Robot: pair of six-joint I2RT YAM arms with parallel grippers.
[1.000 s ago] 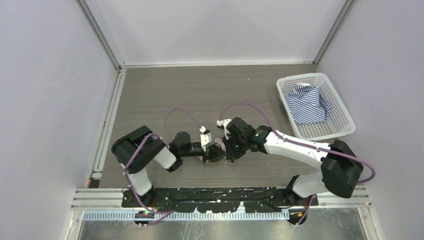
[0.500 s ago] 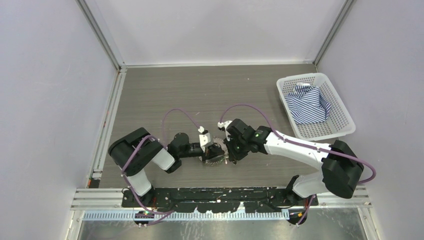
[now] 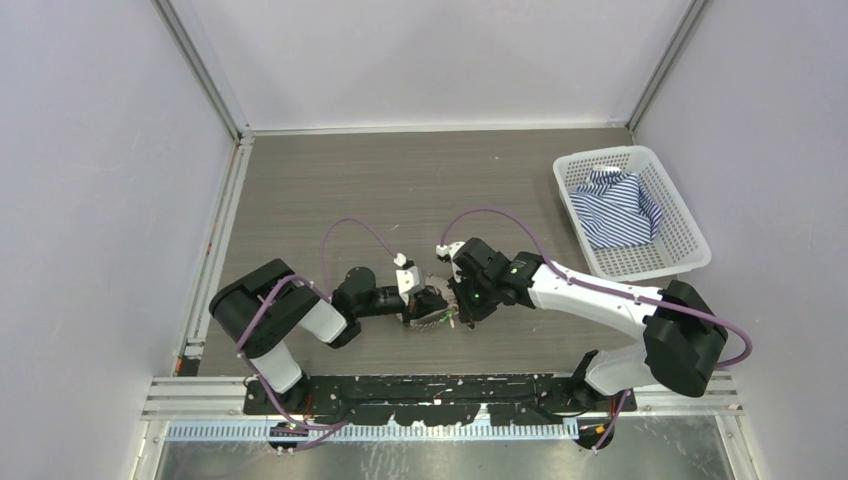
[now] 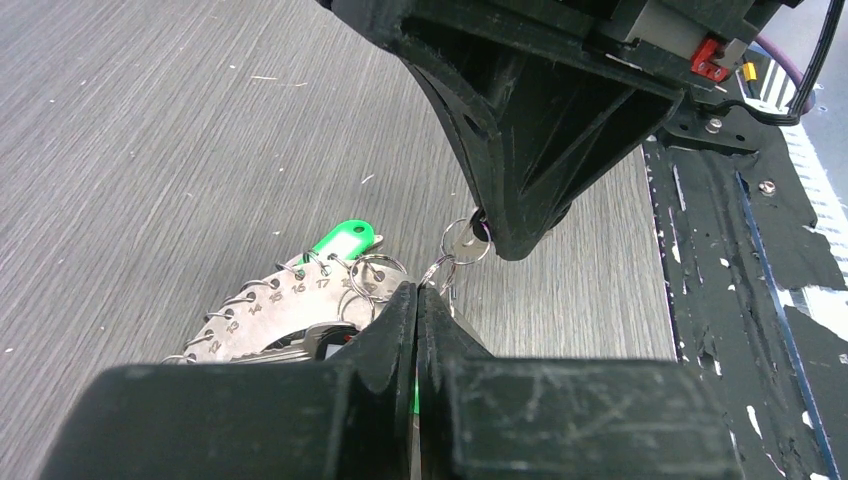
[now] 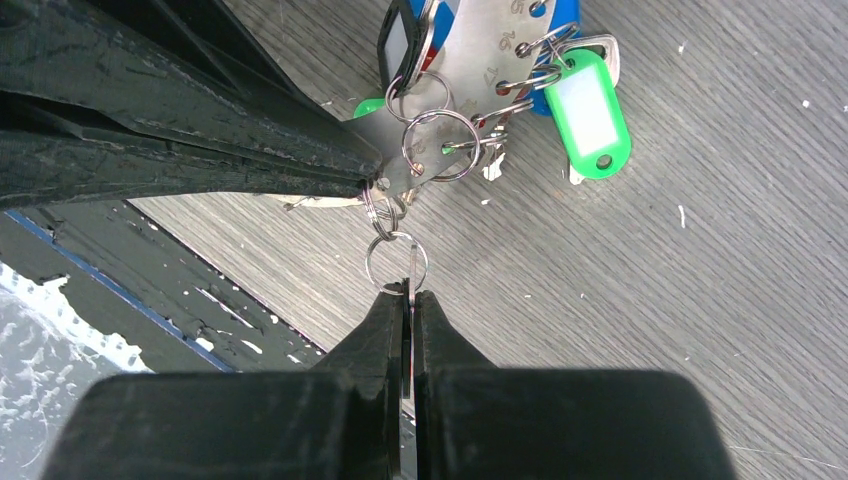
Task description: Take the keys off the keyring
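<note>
The keyring is a flat silvery plate with numbered holes along its rim, and it lies low over the table. Small split rings hang from it with keys and a green tag. My left gripper is shut on the plate's edge, seen in the top view as left gripper. My right gripper is shut on a thin silver key. That key hangs by a small split ring from the keyring. In the top view the right gripper sits just right of the keyring.
A white basket holding a striped blue shirt stands at the right edge of the table. The black mounting rail runs along the near edge, close behind both grippers.
The left arm's elbow has swung a little further left and the keyring sits about where it was. The right gripper has hardly moved. Both grips are unchanged.
</note>
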